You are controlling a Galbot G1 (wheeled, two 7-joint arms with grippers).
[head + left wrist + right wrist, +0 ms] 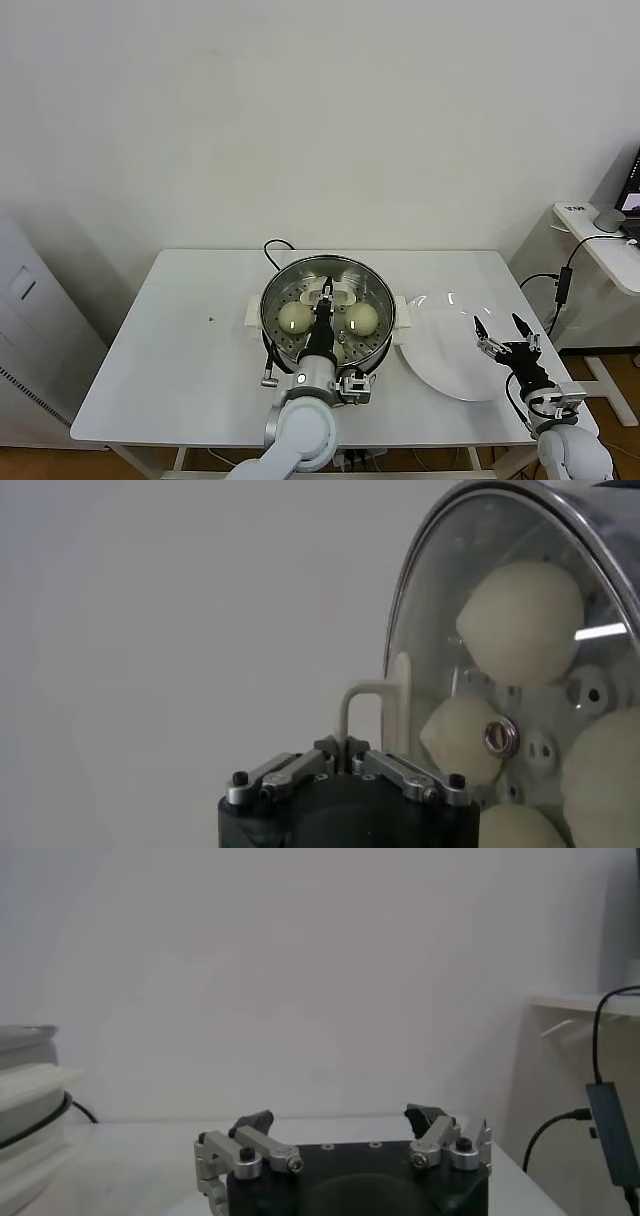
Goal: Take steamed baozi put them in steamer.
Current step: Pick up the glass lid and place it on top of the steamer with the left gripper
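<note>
I see pale baozi (294, 317) inside the steamer (372, 283) on the white surface (190, 340), glass lid (480, 670) over them, my left gripper (325, 295) pinched shut on its white handle (362, 702), my right gripper (504, 331) wide open above the white plate (440, 362)

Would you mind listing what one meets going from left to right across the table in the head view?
Bare white table → steamer with buns inside, the left gripper holding the glass lid's handle over it → white plate → right gripper, open over the table's right edge.
</note>
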